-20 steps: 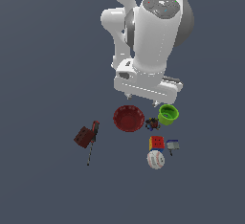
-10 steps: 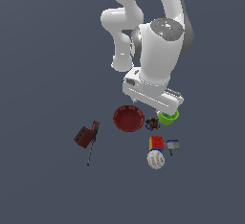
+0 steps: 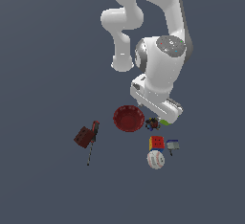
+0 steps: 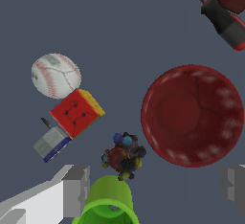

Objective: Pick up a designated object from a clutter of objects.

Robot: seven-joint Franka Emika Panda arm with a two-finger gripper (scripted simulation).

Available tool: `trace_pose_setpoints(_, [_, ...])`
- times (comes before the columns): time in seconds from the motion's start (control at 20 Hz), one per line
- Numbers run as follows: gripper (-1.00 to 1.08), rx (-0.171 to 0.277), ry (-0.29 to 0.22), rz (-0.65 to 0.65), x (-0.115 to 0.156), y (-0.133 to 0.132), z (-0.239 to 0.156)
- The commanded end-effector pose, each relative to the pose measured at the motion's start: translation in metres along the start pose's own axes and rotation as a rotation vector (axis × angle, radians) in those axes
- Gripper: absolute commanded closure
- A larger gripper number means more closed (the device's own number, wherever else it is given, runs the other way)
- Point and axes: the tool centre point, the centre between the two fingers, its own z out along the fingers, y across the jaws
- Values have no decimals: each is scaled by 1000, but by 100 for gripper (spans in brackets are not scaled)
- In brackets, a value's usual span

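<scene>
Jaws spread wide and empty – green cup between them, dark cluster seemingly just beyond.

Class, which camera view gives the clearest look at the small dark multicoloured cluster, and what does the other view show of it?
The wrist view: the dark cluster fills more of the picture, unobstructed, with its red, blue and yellow bits distinct, between the red bowl and green cup. The exterior view shows only a tiny dark speck beside the bowl, just below the arm.

i find no legible text, label, brand, number or sign on anything in either view. the baseball shows only red stitching and blurred grey marks, and the colour cube only faint marks i cannot read.
</scene>
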Motion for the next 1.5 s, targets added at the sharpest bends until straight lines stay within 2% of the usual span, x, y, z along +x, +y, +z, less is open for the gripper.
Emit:
trace_pose_setpoints(0.0, [-92,1,1,55,-5,-3,9])
trace_pose_setpoints(0.9, [-92,6,1,431,-40,-16,74])
trace_pose_setpoints(1.45, [-92,7,1,546,-52,-18,93])
